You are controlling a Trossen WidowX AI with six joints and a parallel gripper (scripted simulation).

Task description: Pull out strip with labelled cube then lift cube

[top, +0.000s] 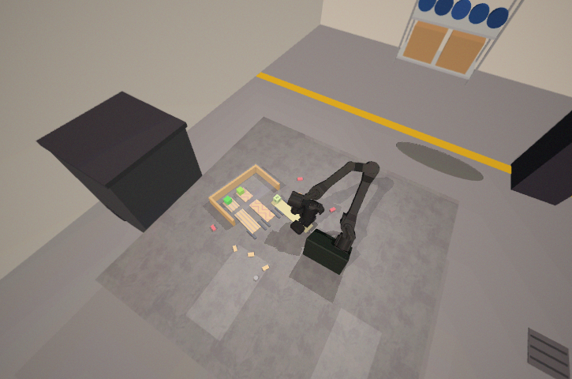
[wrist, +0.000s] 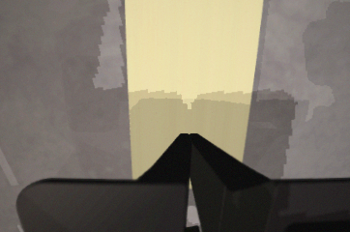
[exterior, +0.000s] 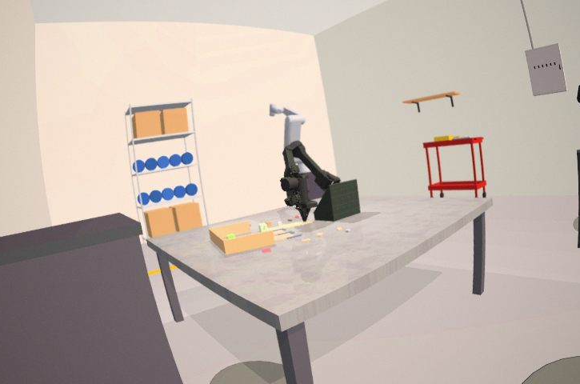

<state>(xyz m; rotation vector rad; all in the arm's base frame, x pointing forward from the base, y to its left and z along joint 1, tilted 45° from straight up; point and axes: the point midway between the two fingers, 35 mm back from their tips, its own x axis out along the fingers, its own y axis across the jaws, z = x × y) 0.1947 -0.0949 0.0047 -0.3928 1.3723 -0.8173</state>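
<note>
A pale yellow strip (top: pixel 283 208) (wrist: pixel 194 48) runs in one piece from the open side of the wooden tray toward the arm's base. The labelled pale green cube (top: pixel 276 198) (exterior: pixel 262 227) stands on its far end, near the tray's mouth. My gripper (exterior: pixel 305 220) (wrist: pixel 188 142) is shut, with nothing between the fingertips, which point down at the strip's near part; whether they touch it I cannot tell. A striped strip (top: pixel 248 221) and a zigzag strip (top: pixel 262 210) lie beside it, each parted by a gap from a short piece. Two green cubes (top: pixel 227 200) (top: pixel 240 190) stand on those short pieces.
The wooden tray (top: pixel 233 182) (exterior: pixel 250 244) has walls on three sides. Dark rails (top: pixel 251 234) lie beside the strips. Small red blocks (top: pixel 213 227) (top: pixel 300 178) (top: pixel 332 209), several tan blocks (top: pixel 250 254) and a grey piece (top: pixel 256 278) are scattered around. The arm's dark base (top: pixel 325 253) stands close behind the gripper.
</note>
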